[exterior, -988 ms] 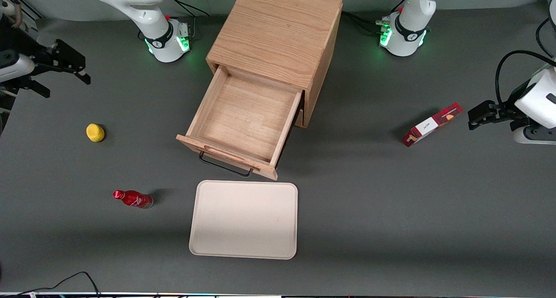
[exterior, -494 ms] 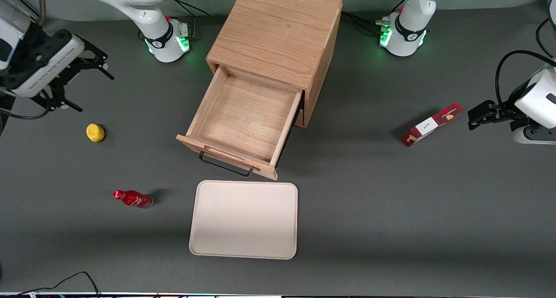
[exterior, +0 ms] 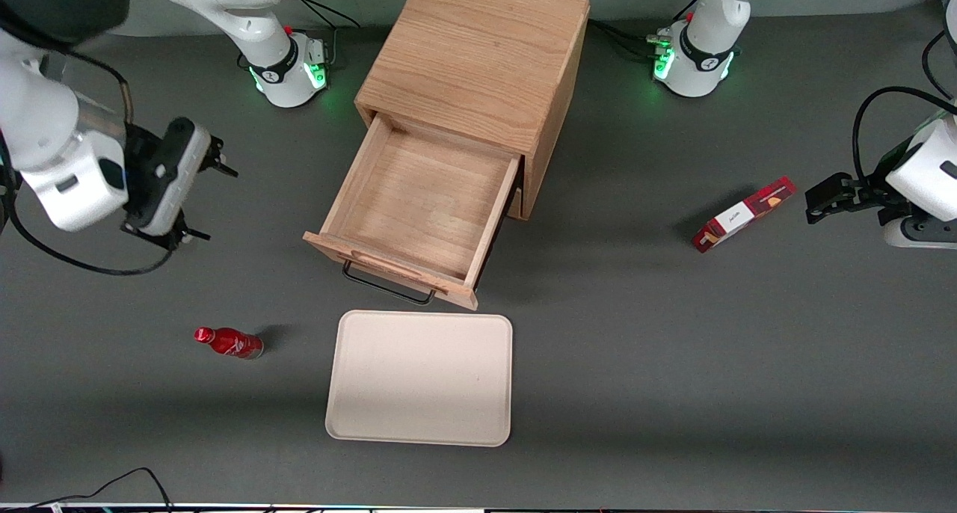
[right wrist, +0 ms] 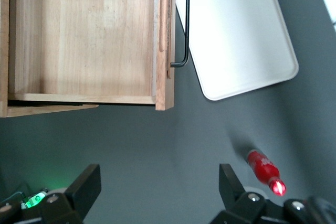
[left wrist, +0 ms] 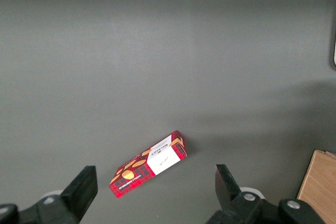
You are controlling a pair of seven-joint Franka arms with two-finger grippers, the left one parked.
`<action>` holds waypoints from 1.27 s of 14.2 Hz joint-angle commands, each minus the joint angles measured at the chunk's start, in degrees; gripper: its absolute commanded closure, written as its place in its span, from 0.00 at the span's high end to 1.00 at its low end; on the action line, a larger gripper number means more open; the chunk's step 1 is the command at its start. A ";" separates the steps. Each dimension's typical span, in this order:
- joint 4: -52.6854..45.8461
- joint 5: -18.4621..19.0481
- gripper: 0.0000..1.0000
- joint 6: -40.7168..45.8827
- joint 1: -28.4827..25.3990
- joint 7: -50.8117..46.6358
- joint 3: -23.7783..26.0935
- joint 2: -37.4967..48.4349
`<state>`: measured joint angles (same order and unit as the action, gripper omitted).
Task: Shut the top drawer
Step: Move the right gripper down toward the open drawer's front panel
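One job here: the top drawer (exterior: pixel 423 203) sits pulled way out of the cabinet (exterior: pixel 478 53), empty, front facing the tray (exterior: pixel 420 378). No grasp needed I'd say, just get flat against the drawer front near the handle (exterior: pixel 389 289) and push straight along the slides, not sideways. The gripper (exterior: pixel 196 199) hangs open and holding nothing, well off toward the working arm's end of the table, farther from the camera than the red bottle (exterior: pixel 228 342).

We were looking at a robotics lab: 2 arm bases (exterior: pixel 288 68) (green status lights glowing) were bolted to a grey table (exterior: pixel 673 363) bearing a few scattered test props.
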<state>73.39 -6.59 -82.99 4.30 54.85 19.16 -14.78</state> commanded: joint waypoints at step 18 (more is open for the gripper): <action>-18.89 1.23 1.00 -3.75 -6.58 -16.44 2.11 -25.81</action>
<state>57.53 -6.46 -86.31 -0.44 40.89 20.77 -37.96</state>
